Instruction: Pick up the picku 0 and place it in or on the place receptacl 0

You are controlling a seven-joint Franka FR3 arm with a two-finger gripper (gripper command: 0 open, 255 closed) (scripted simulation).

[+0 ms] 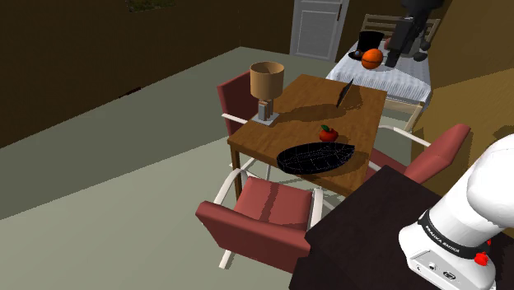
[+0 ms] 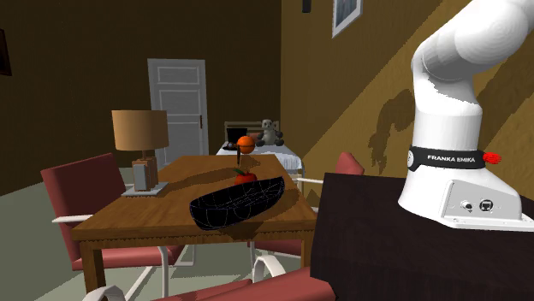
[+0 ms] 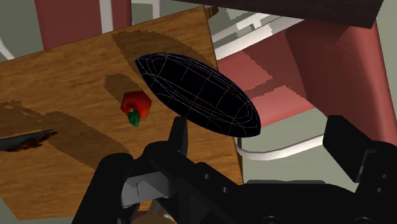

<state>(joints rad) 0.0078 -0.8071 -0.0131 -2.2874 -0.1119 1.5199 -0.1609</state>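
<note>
The white arm (image 2: 462,103) rises steeply from its dark stand (image 1: 362,226) at the near edge of the table (image 1: 309,99). The hand is carried high and tipped down over that edge. In the wrist view the black fingers (image 3: 180,135) stand wide apart and hold nothing, and the nearer end of the black bowl (image 3: 197,92) lies far below them. The red fruit (image 1: 329,133) sits on the table just beside the bowl's far rim, not in it.
</note>
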